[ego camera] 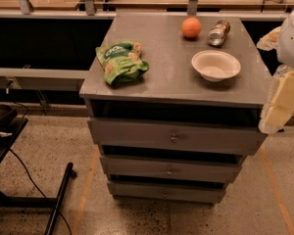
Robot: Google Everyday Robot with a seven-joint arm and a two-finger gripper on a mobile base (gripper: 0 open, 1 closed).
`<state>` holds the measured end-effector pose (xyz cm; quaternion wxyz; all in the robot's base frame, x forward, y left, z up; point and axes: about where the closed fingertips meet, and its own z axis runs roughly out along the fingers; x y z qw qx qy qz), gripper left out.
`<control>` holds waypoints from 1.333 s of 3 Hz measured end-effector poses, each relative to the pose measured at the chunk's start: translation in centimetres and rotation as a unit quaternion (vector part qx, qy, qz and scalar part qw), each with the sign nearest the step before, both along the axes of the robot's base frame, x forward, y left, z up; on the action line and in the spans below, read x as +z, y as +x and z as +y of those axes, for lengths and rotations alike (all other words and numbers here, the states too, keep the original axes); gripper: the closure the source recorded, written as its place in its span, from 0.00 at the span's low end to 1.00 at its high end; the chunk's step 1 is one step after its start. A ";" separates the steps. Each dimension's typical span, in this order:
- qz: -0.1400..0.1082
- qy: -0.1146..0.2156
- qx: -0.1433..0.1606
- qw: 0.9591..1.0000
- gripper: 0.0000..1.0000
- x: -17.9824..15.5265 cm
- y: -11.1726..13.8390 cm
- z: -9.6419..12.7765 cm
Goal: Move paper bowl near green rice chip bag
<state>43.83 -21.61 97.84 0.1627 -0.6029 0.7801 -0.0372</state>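
The paper bowl (215, 65) is off-white, shallow and round, and sits upright on the right part of the grey cabinet top (171, 77). The green rice chip bag (121, 61) lies wrinkled on the left part of the top, near the front edge, well apart from the bowl. My gripper (283, 102) hangs at the right edge of the view, beside the cabinet's front right corner, higher than the bowl and to its right. It touches nothing that I can see.
An orange (191, 27) and a silver can (218, 33) lying on its side sit behind the bowl at the back of the top. The cabinet has three drawers (174, 138). A black stand (10, 180) is on the floor at left.
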 end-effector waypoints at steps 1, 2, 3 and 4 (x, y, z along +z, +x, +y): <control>-0.004 0.000 0.001 1.000 0.00 0.2 0.0 0.0; -0.035 -0.013 0.038 0.999 0.00 -1.0 2.5 0.0; -0.089 -0.029 0.070 0.993 0.00 -3.0 8.8 -0.6; -0.105 -0.027 0.073 0.991 0.00 -3.3 10.2 -0.5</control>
